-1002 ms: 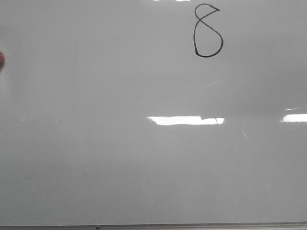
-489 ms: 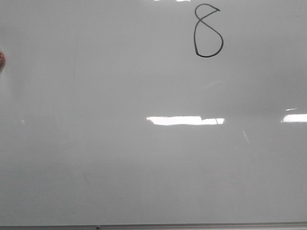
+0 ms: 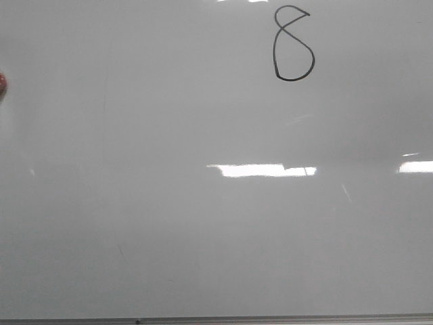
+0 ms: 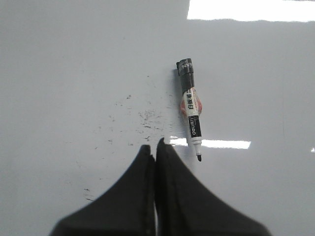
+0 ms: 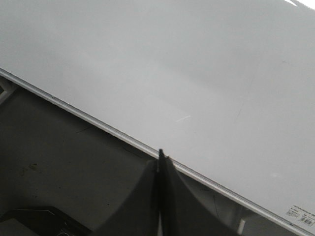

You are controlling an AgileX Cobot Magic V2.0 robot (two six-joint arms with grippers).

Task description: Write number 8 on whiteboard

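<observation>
The number 8 [image 3: 293,45] sits drawn near the far edge of the whiteboard [image 3: 169,223], right of centre, while a marker [image 4: 190,109] lies loose just beyond the clenched, empty left gripper [image 4: 155,146], and the right gripper [image 5: 160,156] hovers closed above the board's frame.

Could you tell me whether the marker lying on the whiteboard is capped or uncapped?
Uncapped: the marker lies flat on the whiteboard, its dark tip bare, beyond the shut left gripper.

Overhead lamps threw bright rectangular reflections [image 3: 262,170] across the glossy pale ground before me. Beyond its thin grey edge lay a dark grey surface [image 5: 59,162], dull and scuffed, with a black object at one corner.
</observation>
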